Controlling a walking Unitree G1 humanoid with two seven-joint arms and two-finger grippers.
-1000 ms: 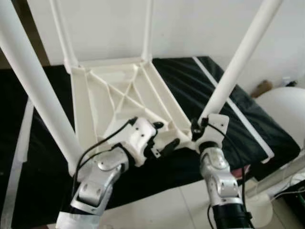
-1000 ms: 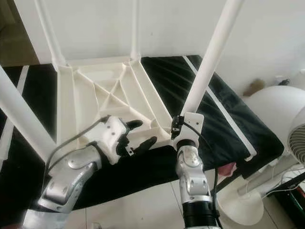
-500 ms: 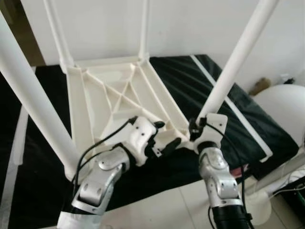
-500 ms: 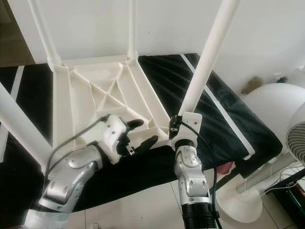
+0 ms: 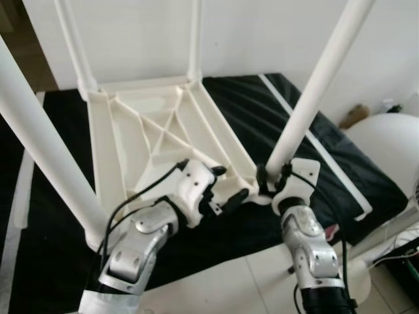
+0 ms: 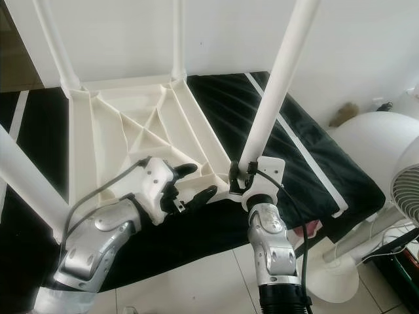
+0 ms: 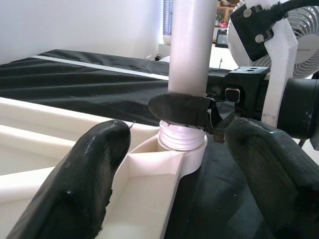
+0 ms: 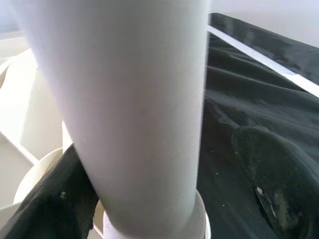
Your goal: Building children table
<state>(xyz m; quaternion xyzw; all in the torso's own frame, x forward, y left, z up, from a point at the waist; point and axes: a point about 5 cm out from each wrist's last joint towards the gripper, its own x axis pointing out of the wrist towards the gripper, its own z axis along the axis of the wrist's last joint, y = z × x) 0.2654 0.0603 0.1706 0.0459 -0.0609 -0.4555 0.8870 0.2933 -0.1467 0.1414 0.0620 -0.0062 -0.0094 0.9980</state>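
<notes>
White upturned table, legs up.

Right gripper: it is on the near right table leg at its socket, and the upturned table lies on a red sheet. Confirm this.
Not quite: the sheet is black, as the right eye view shows. The rest holds: the right gripper is on the near right leg at its socket, on the upturned table.

A white table top lies upside down on a black cloth in the middle of the frame, its legs pointing up. The right gripper sits at the base of the near-right leg, right of centre (finger state hard to judge). The left gripper, lower left of centre, has its fingers spread over the top's near edge. A fan stands at the right edge.
</notes>
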